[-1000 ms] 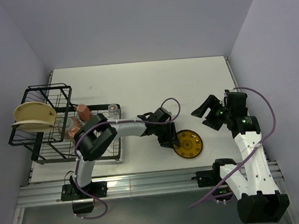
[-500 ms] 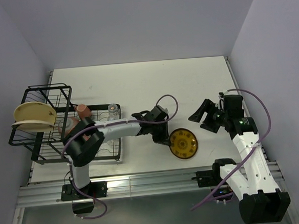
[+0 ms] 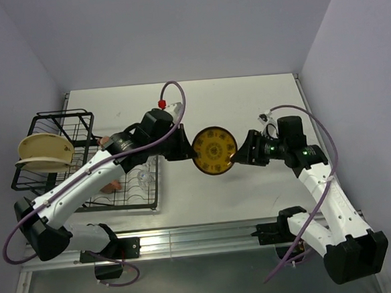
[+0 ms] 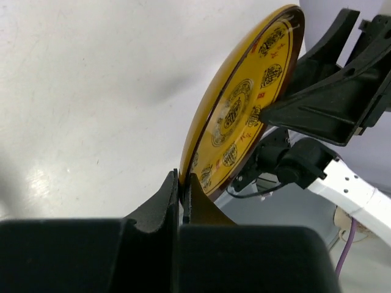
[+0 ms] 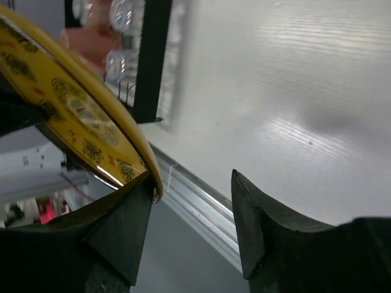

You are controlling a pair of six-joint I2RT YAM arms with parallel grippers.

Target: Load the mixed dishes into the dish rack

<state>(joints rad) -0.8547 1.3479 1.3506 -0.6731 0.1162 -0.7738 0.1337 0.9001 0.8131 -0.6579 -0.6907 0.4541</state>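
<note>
Grips a yellow-and-dark ornate round plate [image 4: 241, 110] by its rim in the left gripper [image 4: 181, 192], jaws pressed together on the edge with only the thin rim between them. Carries it lifted off the white table [image 3: 246, 103], about midway between the two arms, patterned face turned toward the overhead camera. Brackets the opposite rim with the right gripper [image 5: 189, 226], fingers [image 5: 116, 238] standing apart: one touches or all but touches the plate's edge, the other sits well off it with bare table showing in the gap. Hides part of the plate behind each set of fingers in the wrist views, and cuts it off at the frame edge in the right wrist view. Leaves the large black wire dish rack [image 3: 53, 119] at the far left of the table, well apart from the plate and partly covered by the left arm. Counts one yellow plate; what look like two cream plates [image 3: 40, 154] standing on edge in the rack's raised basket, though cannot tell their pattern from here; two patches of pink, presumably pink mugs [image 3: 113, 186], half hidden by the arm; one small clear glass [image 3: 144, 179] plainly seen on the rack's flat grid, with further glassy blurs in the right wrist view too soft to count.
</note>
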